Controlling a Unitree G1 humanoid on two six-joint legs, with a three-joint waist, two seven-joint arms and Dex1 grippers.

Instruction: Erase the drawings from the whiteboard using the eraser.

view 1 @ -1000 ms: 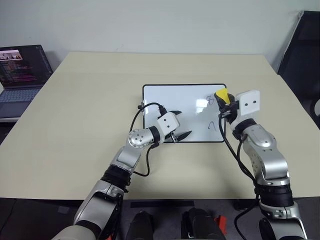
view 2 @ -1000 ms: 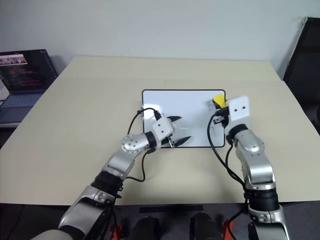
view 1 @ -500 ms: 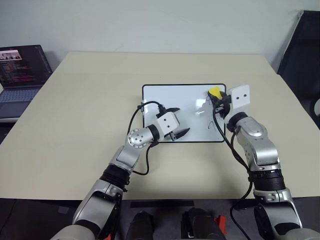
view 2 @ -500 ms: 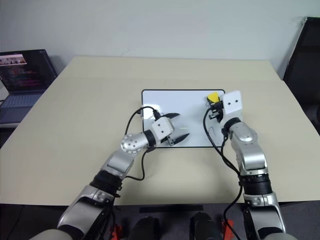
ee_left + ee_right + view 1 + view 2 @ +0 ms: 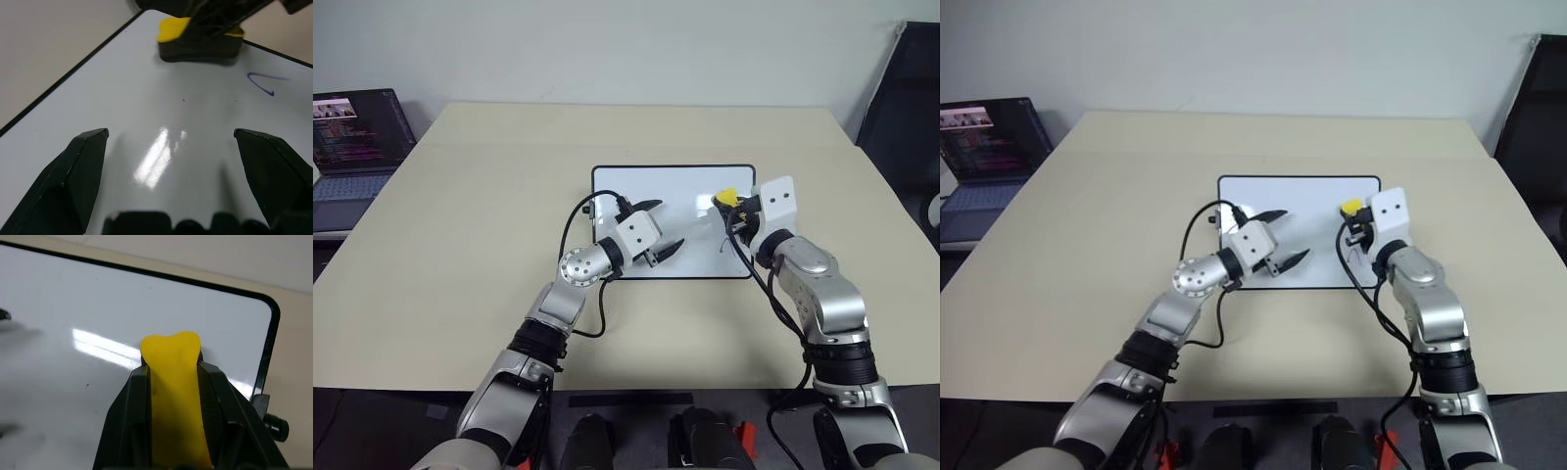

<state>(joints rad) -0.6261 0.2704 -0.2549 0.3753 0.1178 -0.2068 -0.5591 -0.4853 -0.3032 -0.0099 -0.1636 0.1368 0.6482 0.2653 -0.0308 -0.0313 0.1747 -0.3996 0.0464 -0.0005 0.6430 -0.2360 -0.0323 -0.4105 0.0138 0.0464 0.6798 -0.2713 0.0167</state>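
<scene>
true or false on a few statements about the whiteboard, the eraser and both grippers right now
1. The right gripper is shut on the eraser. True.
2. The left gripper holds a marker. False: its fingers are spread open with nothing between them, above the whiteboard.
3. The eraser lies loose on the table beside the board. False: it is clamped in the right gripper, down at the board's surface near its right end.
4. A dark hook-like stroke is on the board near the eraser. True.
5. An open laptop stands at the far left, off the table's edge. True.
6. The whiteboard stands upright against the wall. False: it lies flat on the table.
</scene>
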